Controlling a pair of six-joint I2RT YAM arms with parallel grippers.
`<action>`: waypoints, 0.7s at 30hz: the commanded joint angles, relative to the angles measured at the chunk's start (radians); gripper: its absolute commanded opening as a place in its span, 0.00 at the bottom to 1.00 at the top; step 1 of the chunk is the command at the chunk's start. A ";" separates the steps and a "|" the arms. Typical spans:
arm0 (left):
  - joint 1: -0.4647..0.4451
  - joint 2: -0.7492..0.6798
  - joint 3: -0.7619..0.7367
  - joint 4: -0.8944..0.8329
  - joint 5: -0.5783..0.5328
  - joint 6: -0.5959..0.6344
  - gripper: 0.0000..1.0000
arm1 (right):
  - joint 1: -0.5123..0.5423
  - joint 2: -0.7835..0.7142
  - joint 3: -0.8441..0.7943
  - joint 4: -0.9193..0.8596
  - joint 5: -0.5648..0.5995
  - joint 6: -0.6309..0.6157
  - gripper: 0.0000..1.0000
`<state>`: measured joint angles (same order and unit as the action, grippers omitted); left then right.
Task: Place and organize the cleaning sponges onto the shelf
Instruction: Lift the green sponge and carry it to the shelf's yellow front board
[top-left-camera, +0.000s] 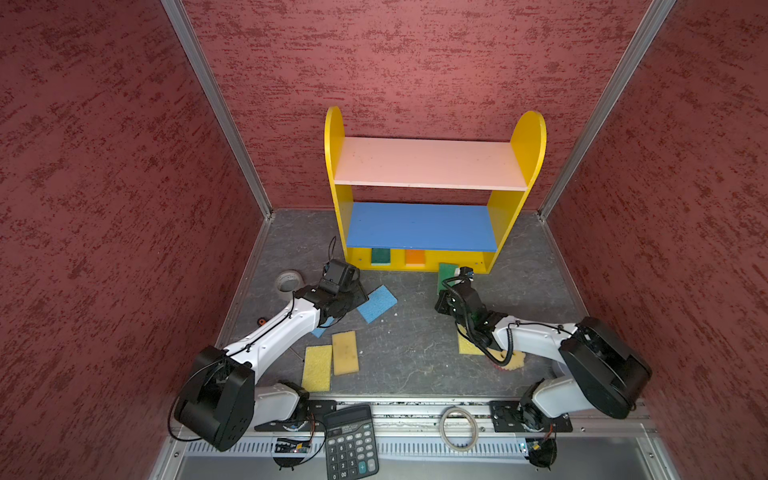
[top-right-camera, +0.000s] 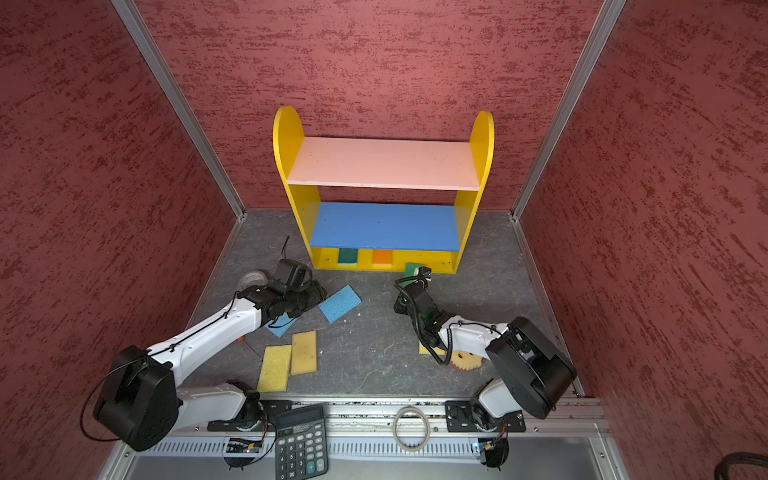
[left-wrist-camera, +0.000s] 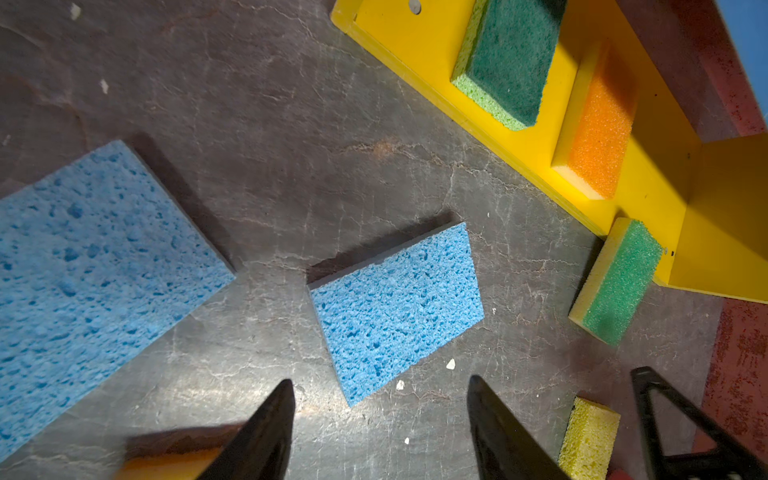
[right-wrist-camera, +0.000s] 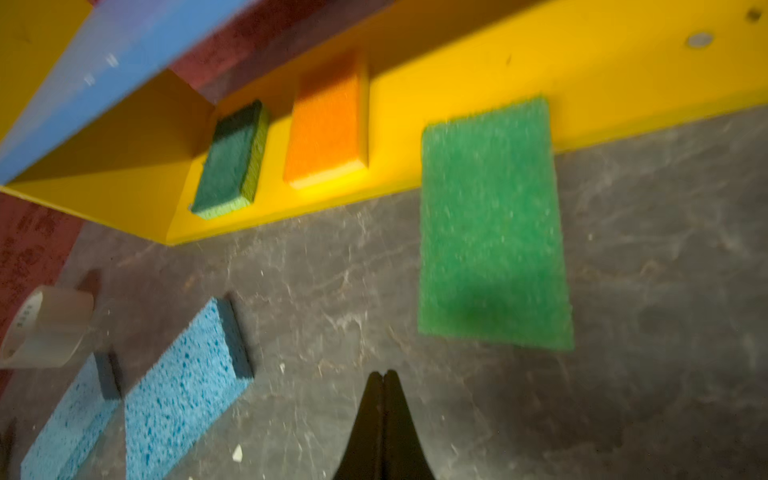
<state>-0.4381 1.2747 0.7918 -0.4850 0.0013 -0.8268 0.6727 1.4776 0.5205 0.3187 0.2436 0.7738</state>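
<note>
The shelf (top-left-camera: 334, 137) stands at the back wall. Its bottom board holds a dark green sponge (top-left-camera: 380, 256) and an orange sponge (top-left-camera: 414, 257). A light green sponge (right-wrist-camera: 490, 224) lies half over that board's front edge and half on the floor. My right gripper (right-wrist-camera: 383, 372) is shut and empty, just short of it. My left gripper (left-wrist-camera: 381, 379) hangs open over a corner of a blue sponge (left-wrist-camera: 395, 311). A second blue sponge (left-wrist-camera: 95, 266) lies beside it. Two yellow sponges (top-left-camera: 317, 368) (top-left-camera: 345, 352) lie in front. Another yellow sponge (top-left-camera: 467, 345) and the round smiley (top-left-camera: 509, 359) are partly under the right arm.
A roll of clear tape (top-left-camera: 289, 280) stands on the floor left of the shelf. On the front rail lie a black calculator (top-left-camera: 351, 442) and a thin ring (top-left-camera: 458, 428). Red walls close in three sides. The pink and blue shelf boards are bare.
</note>
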 joint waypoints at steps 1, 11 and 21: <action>-0.002 0.003 0.003 0.015 0.009 -0.006 0.66 | -0.001 0.006 -0.020 0.062 -0.032 0.105 0.00; -0.013 0.037 0.003 0.023 0.018 -0.017 0.66 | -0.114 0.110 -0.044 0.166 -0.117 0.183 0.00; -0.014 0.046 -0.002 0.016 0.001 -0.020 0.66 | -0.206 0.243 0.013 0.270 -0.193 0.196 0.00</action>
<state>-0.4492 1.3090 0.7918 -0.4709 0.0177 -0.8413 0.4900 1.6993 0.5175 0.5251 0.0856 0.9302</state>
